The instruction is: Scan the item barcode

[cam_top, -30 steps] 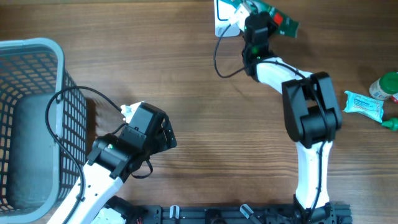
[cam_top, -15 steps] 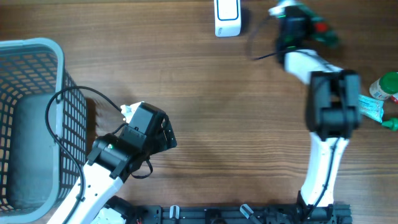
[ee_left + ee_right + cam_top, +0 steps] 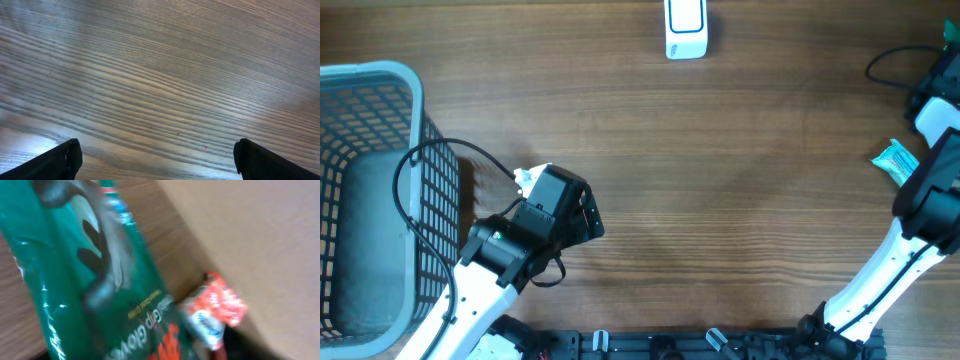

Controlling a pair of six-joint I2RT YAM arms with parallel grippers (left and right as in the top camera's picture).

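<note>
The white barcode scanner [image 3: 685, 28] lies at the table's far edge, near the middle. The item, a green pack of grip gloves [image 3: 100, 275], fills the right wrist view, blurred and very close to the camera. My right gripper's fingertips show there, dark and blurred at the bottom edge, and I cannot tell whether the pack is held. In the overhead view my right arm [image 3: 935, 120] reaches off the right edge, with its gripper out of the frame. My left gripper [image 3: 160, 162] hangs open over bare wood, and from overhead it [image 3: 590, 215] sits at the lower left.
A grey mesh basket [image 3: 380, 75] stands at the left edge. A teal packet [image 3: 898, 160] lies by the right arm. An orange-red packet [image 3: 215, 310] lies next to the green pack, under a tan wall [image 3: 260, 240].
My right arm has swung from the scanner to the far right edge, taking the green pack out of the overhead view. The left arm has not moved.
</note>
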